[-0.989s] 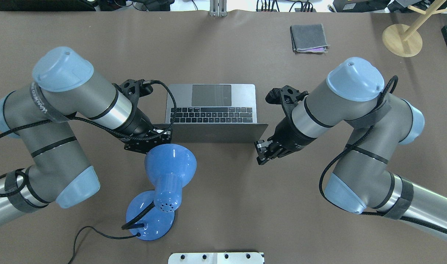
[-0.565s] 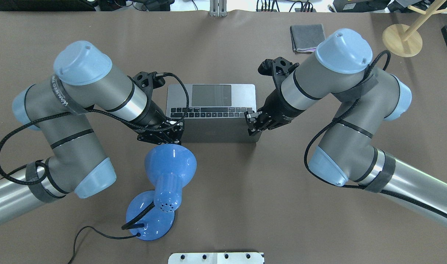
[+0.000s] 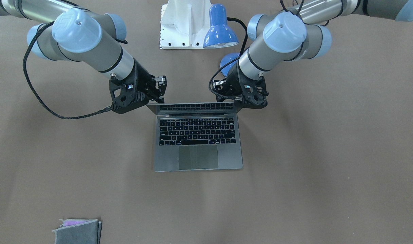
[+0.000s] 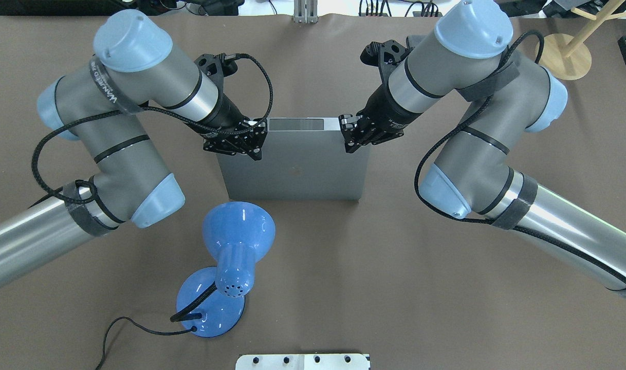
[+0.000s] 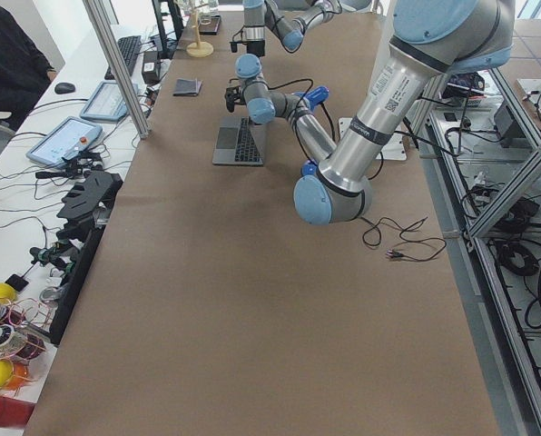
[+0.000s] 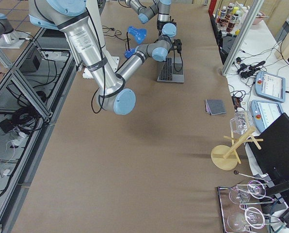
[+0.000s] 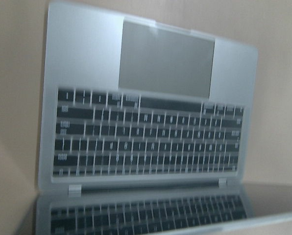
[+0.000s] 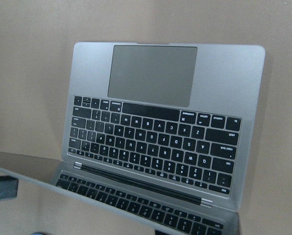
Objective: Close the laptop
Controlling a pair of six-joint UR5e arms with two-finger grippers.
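The laptop lies mid-frame on the surface, its lid tilted partway down. The left end effector and right end effector are set against the lid's upper corners, apparently so the push is shared evenly; whether either is open cannot be told.

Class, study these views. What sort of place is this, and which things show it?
Probably a robotics lab. A teach pendant lies on the side bench among loose cables, aluminium framing stands beside the table, and the left arm and right arm reach over a laptop.
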